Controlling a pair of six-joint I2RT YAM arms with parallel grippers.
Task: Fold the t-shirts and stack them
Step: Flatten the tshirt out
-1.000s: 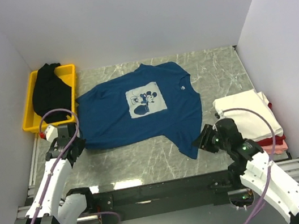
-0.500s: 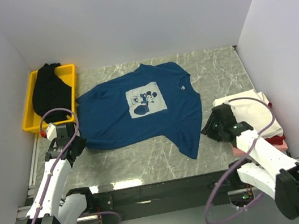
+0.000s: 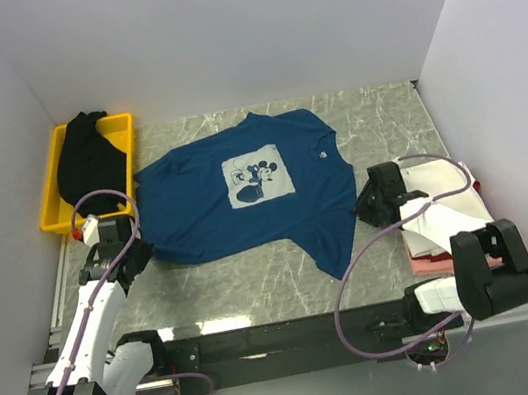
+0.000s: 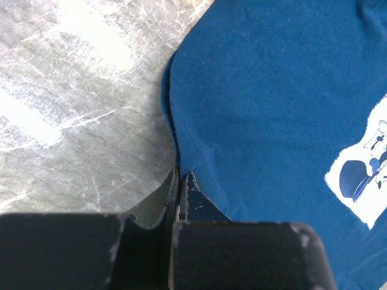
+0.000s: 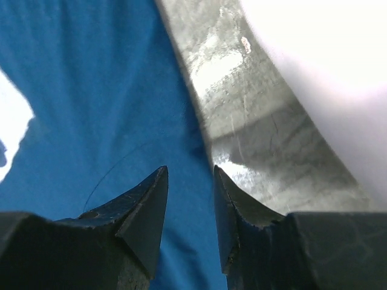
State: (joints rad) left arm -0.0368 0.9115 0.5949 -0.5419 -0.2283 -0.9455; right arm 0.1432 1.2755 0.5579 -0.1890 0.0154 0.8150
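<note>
Blue t-shirt (image 3: 194, 204) lies flat mid-table. Your left gripper (image 4: 179, 187) is pinched on its hem corner. Your right gripper (image 5: 190, 181) hangs spread (half over marble (image 5: 242, 121)), so straddle that cloth edge squarely before closing.

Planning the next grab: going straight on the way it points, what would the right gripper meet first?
The right gripper would likely meet the blue t-shirt, its side edge lying between the open jaws, on the table; depth is unclear.
</note>
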